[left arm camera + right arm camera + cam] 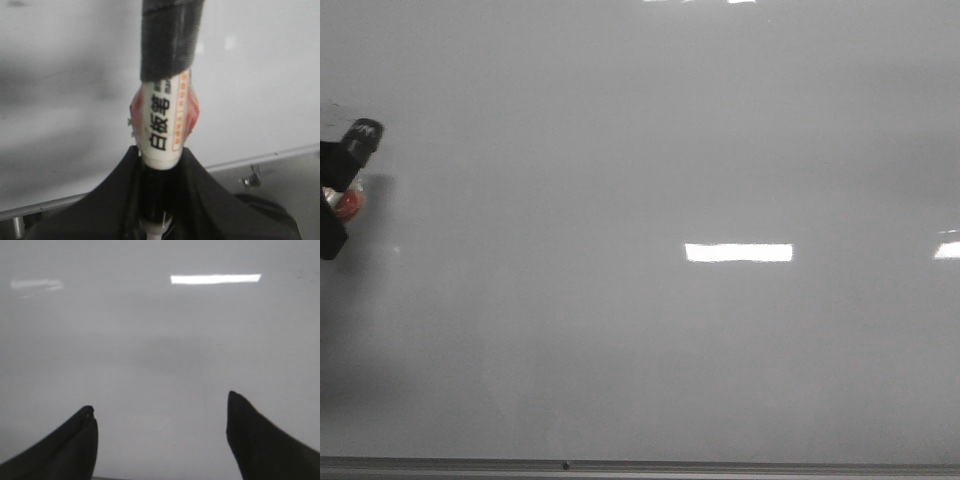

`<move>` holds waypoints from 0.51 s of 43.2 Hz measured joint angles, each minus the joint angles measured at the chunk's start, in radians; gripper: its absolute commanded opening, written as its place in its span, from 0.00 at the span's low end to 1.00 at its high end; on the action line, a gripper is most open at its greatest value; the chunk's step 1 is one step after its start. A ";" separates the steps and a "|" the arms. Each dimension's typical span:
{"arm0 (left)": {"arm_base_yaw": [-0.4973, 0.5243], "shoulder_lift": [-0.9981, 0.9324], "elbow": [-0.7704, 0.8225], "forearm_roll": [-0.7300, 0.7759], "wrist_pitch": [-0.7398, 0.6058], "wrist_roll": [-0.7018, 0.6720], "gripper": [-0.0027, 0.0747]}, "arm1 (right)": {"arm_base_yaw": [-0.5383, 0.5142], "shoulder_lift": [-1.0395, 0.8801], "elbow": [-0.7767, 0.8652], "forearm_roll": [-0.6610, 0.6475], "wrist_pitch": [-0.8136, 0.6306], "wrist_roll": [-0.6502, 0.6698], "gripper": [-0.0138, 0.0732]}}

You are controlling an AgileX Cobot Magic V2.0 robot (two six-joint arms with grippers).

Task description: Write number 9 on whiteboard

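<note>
The whiteboard (650, 330) fills the front view, pale grey and glossy, with a thin grey frame strip (640, 466) along its near edge. No number 9 shows on it in any view. My left gripper (160, 157) is shut on a whiteboard marker (162, 125), a white barrel with black characters, a red band and a black cap end. In the front view the left gripper (335, 205) sits at the board's far left with the marker's black cap (363, 135) pointing up. My right gripper (160, 412) is open and empty over the bare board (160, 340). It is out of the front view.
Bright rectangular light reflections lie on the board (738, 252) and at its right edge (948, 250). In the left wrist view the board's frame edge (260, 157) and a metal bracket (251, 178) show beyond the marker.
</note>
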 measured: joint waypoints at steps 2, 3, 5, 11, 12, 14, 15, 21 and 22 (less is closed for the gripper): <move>-0.024 -0.009 -0.029 -0.019 0.076 0.048 0.04 | 0.019 0.041 -0.030 0.023 0.033 -0.040 0.80; -0.039 -0.015 -0.052 -0.038 0.112 0.091 0.04 | 0.034 0.069 -0.045 0.045 0.049 -0.069 0.80; -0.059 -0.022 -0.084 -0.069 0.185 0.162 0.04 | 0.054 0.106 -0.076 0.081 0.083 -0.110 0.80; -0.126 -0.029 -0.163 -0.242 0.409 0.445 0.04 | 0.146 0.262 -0.187 0.231 0.214 -0.291 0.80; -0.138 -0.029 -0.171 -0.279 0.452 0.493 0.04 | 0.164 0.293 -0.209 0.255 0.235 -0.329 0.80; -0.154 -0.029 -0.186 -0.336 0.514 0.600 0.04 | 0.190 0.336 -0.241 0.314 0.285 -0.386 0.80; -0.164 -0.029 -0.191 -0.369 0.554 0.642 0.04 | 0.206 0.366 -0.262 0.340 0.306 -0.424 0.80; -0.191 -0.031 -0.213 -0.487 0.681 0.825 0.04 | 0.269 0.496 -0.339 0.515 0.423 -0.597 0.80; -0.194 -0.033 -0.217 -0.497 0.687 0.843 0.04 | 0.279 0.520 -0.349 0.548 0.446 -0.628 0.80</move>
